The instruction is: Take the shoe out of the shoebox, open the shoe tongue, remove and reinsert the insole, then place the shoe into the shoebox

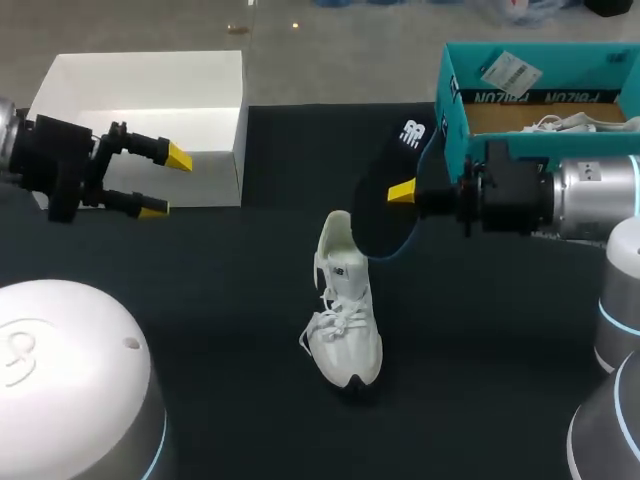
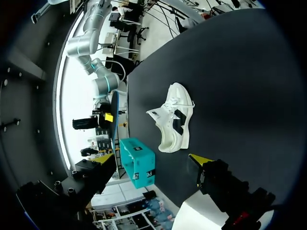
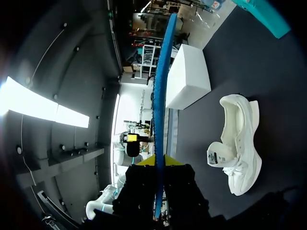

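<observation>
Shoe (image 1: 345,320) (image 2: 173,122) (image 3: 240,148): white, laced, one piece. Stands on its sole near the middle of the table, outside both boxes. Toe toward the robot, heel toward the far side. In the right wrist view the tongue is folded forward over the laces with its label showing, and the mouth gapes.

Table (image 1: 200,300) (image 2: 240,72) (image 3: 249,62): dark top that carries every item below.

White box (image 1: 150,110) (image 3: 189,76): plain, at the far left of the table, well apart from the shoe.

Shoebox (image 1: 455,110) (image 2: 139,163) (image 3: 261,14): teal and open-topped, at the far right. Something white with laces lies inside, only partly seen.

Insole (image 1: 385,200) (image 2: 115,120) (image 3: 160,96): black face, blue edge. Held in the air roughly flat, between the shoebox and the shoe's heel, clear of the table. The right wrist view shows it edge-on as a thin blue strip running ahead of the fingers.

Right hand (image 1: 400,195) (image 3: 159,162): comes in from the right, in front of the shoebox. It is clamped narrowly on the insole's long side, with a yellow tip on each side of it.

Left hand (image 1: 168,183) (image 2: 151,160): hangs at the left, in front of the white box. Its fingers are spread wide and hold nothing. It is well apart from the shoe.
</observation>
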